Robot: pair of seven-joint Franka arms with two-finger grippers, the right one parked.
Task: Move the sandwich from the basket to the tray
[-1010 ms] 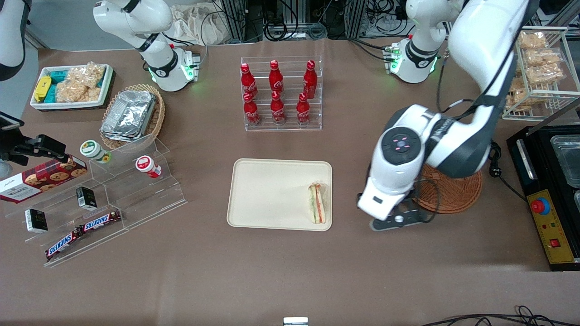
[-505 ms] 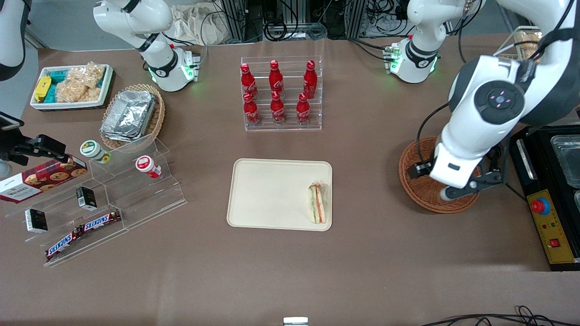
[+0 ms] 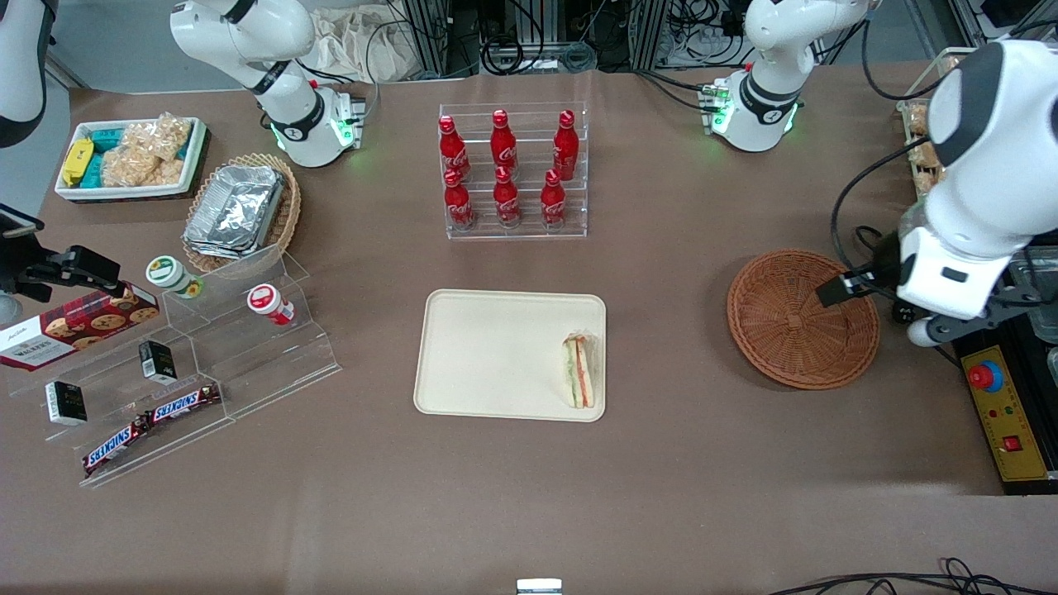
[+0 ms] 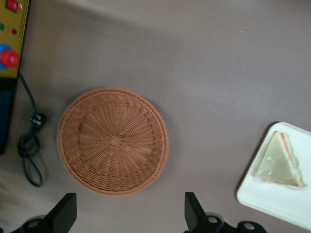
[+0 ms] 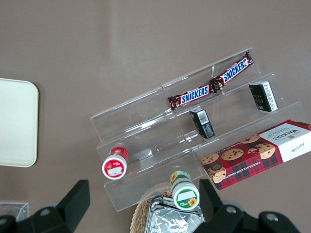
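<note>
The sandwich, a clear-wrapped wedge with orange and green layers, lies on the cream tray, at the tray's edge nearest the basket. The reddish-brown wicker basket stands with nothing in it. My left gripper hangs high above the table beside the basket, toward the working arm's end, short of the black machine. It is open, its fingers spread wide with nothing between them.
A black machine with a red button lies next to the basket, with a cable between them. A rack of red bottles stands farther from the camera than the tray. An acrylic stepped shelf is toward the parked arm's end.
My left arm has swung from the gap between tray and basket, across the basket, out toward the working arm's end of the table. The sandwich has stayed on the tray.
</note>
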